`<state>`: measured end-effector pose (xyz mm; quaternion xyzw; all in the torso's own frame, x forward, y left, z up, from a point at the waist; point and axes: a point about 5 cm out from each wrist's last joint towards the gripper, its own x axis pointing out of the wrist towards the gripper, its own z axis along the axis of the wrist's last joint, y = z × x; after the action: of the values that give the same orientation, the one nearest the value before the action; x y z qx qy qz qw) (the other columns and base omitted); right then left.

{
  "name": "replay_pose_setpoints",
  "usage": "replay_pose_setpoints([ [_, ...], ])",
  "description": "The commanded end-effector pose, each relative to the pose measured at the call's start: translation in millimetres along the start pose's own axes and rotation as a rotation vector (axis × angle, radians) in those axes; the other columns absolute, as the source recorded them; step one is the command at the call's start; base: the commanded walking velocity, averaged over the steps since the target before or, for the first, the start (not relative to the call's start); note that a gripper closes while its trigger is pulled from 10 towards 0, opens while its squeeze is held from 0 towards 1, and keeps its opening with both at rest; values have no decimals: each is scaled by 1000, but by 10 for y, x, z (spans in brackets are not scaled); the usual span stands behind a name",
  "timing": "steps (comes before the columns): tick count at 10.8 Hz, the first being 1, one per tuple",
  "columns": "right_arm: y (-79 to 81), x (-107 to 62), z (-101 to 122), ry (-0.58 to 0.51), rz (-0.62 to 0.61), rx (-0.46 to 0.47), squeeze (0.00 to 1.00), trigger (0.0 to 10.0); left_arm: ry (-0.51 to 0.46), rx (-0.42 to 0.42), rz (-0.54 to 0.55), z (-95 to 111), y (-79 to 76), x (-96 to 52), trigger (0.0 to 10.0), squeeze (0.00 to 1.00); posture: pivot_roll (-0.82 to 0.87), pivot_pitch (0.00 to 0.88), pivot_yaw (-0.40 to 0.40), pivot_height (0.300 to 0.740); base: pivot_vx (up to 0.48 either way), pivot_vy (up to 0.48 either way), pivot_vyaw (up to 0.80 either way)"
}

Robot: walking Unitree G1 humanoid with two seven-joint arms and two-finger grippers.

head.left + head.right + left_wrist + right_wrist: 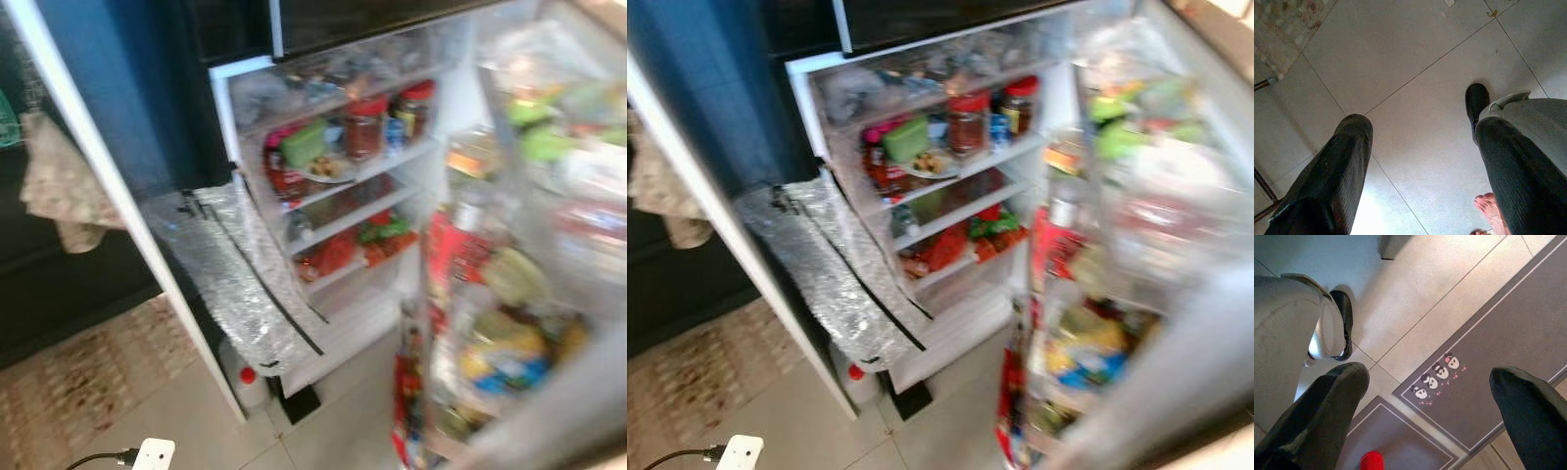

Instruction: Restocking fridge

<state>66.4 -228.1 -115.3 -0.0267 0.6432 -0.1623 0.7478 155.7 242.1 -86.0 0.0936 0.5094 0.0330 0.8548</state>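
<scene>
Fridge (pixel 421 196) stands open ahead, shelves packed: red-lidded jars (pixel 364 125) on the upper shelf, a green tub (pixel 304 142) and a small plate of food (pixel 326 168) beside them, red and green packets (pixel 377 235) lower down. Door (pixel 1136 264) swung out on the robot's right, its racks crowded with bottles and packets (badly blurred). Crinkled clear plastic sheet (pixel 230 269) hangs off the fridge's left edge; a white jug with red cap (pixel 245 377) sits on the floor under it.

Left gripper (pixel 1415 171) hangs low, well apart from the fridge, fingers spread, nothing between them; pale floor tiles (pixel 1415 58) beneath, a person's bare toes (pixel 1488 208) near one finger.

Right gripper (pixel 1430 416) likewise hangs low, fingers spread and empty, over a grey mat with panda print (pixel 1437 377); a red object (pixel 1371 461) lies below it.
</scene>
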Motion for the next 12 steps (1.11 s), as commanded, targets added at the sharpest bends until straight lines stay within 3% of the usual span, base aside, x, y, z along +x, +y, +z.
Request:
replay_pose_setpoints([
  [1,-21,1,6,6,-9,13,0,10000,15,13,20,-23,63,-7,10000,0,-5,0,42,740,0,0,0],
  [3,45,-6,24,17,-17,28,0,10000,16,13,21,-26,69,-8,10000,0,-4,0,42,740,0,0,0],
  [5,-55,-2,43,19,-79,104,0,10000,13,16,20,-18,71,-7,10000,0,-5,0,43,740,0,0,0],
  [9,-146,-4,103,-2,-144,125,0,10000,13,14,20,-14,69,-6,10000,0,-3,0,43,740,0,0,0],
  [10,-154,0,-4,9,-156,143,0,10000,14,16,19,-14,67,-6,10000,0,-4,0,43,740,0,0,0],
  [12,-216,-2,71,-46,-178,282,0,10000,13,15,18,-9,59,-5,10000,0,-3,0,44,740,0,0,0],
])
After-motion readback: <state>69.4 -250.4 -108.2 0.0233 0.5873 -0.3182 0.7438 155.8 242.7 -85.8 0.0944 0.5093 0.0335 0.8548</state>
